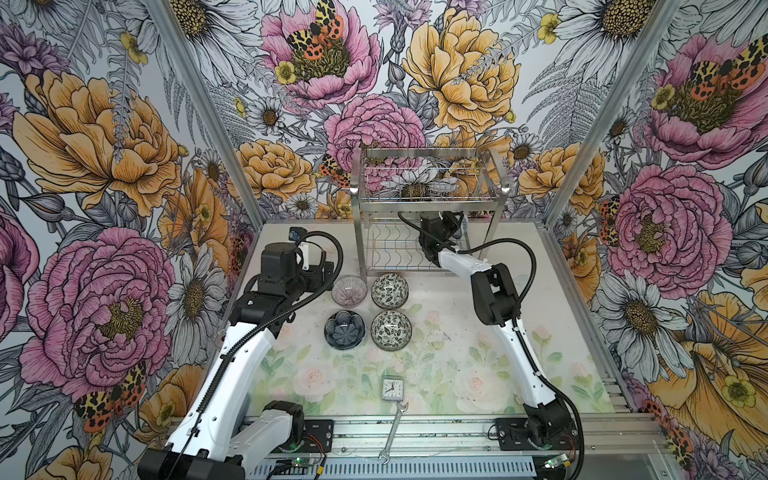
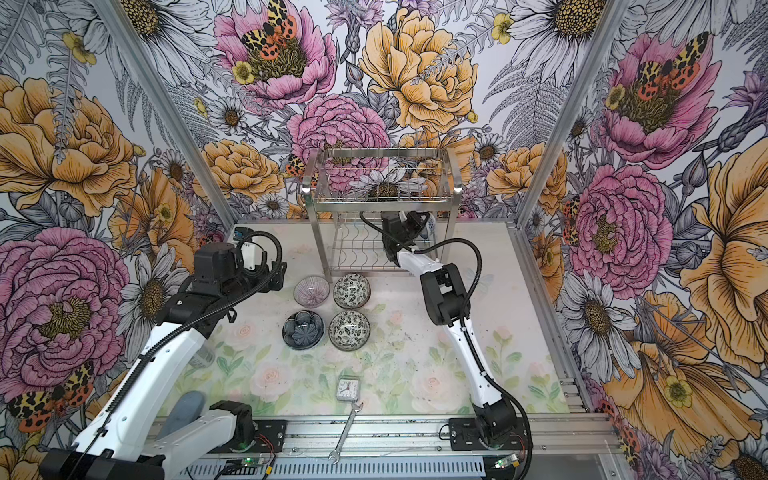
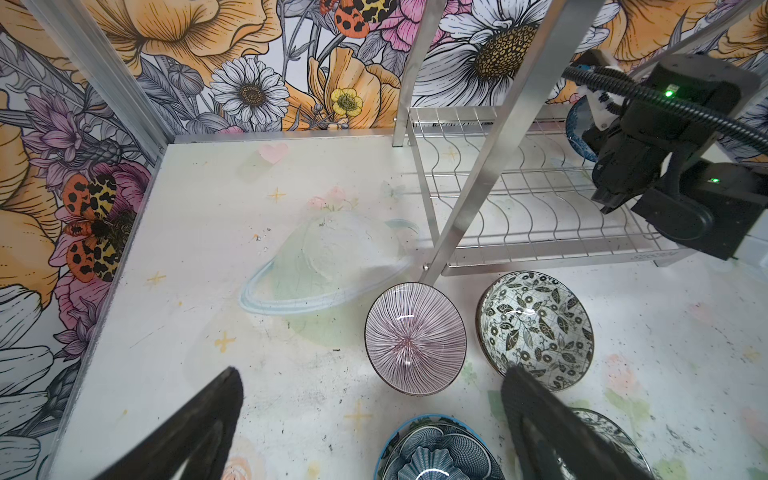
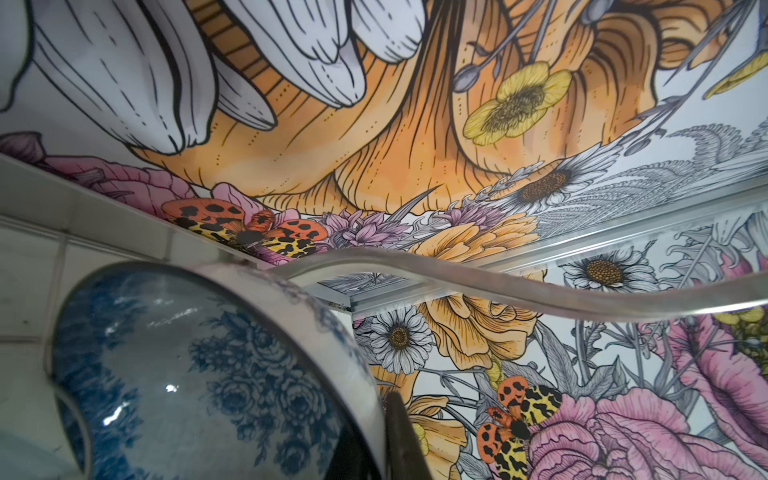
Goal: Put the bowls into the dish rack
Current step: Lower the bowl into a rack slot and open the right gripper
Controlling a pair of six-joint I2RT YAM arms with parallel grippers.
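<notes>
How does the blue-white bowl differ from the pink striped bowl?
The blue-white bowl is tipped on edge at the lower tier of the dish rack; the pink striped bowl sits upright on the table. The blue-white bowl bears blue flowers, the pink striped bowl fine radial lines. Both are round.

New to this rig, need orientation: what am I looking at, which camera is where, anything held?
Two robot arms work at a table. Two pictures look down from overhead, nearly alike; the other two come from a camera on each wrist. On the table: a steel dish rack, a pink striped bowl, two black-and-white floral bowls, a dark blue petal bowl, an alarm clock and a wrench. The right arm's fingers pinch the rim of a blue-and-white bowl inside the rack's lower tier. The left arm's fingers are open, holding nothing.
</notes>
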